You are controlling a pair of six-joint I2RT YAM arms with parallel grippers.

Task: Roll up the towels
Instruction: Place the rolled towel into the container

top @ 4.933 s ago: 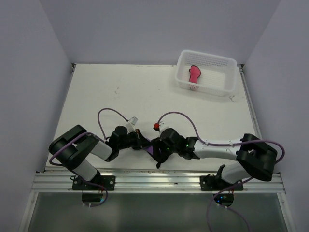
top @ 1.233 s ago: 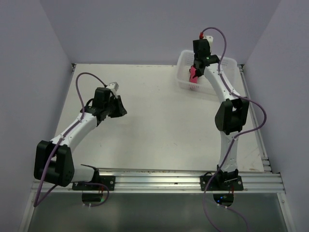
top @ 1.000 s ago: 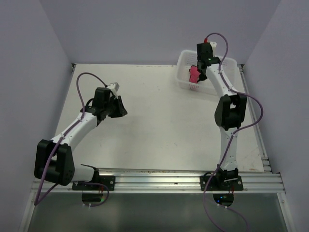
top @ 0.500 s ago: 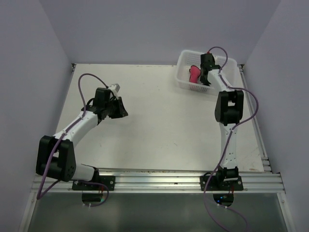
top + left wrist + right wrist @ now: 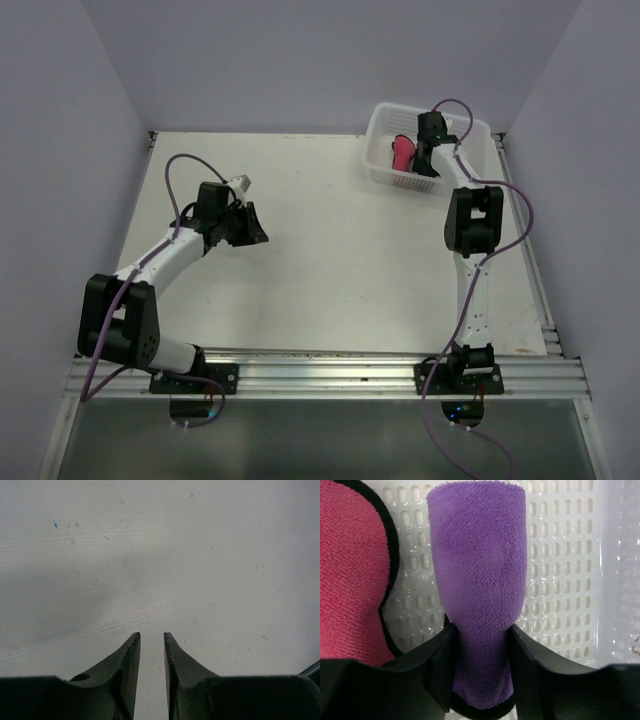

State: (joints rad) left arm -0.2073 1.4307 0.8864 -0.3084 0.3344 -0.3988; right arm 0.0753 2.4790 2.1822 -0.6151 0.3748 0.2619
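Right claw [image 5: 481,652] pinching the rolled purple towel [image 5: 480,585] inside the white basket [image 5: 560,580], beside the pink-red towel [image 5: 350,575]; left claw [image 5: 151,645] narrowly spread, empty.

Left arm [image 5: 160,262] bent at the elbow, reaching up toward the left-centre of the overhead frame. Left gripper [image 5: 151,645] pointing down and forward, jaws nearly together with only a thin gap, nothing between them. Right arm [image 5: 470,260] stretched almost straight up the right side of the frame. Right gripper [image 5: 482,635] at upper right, jaws set either side of a purple towel [image 5: 480,575].
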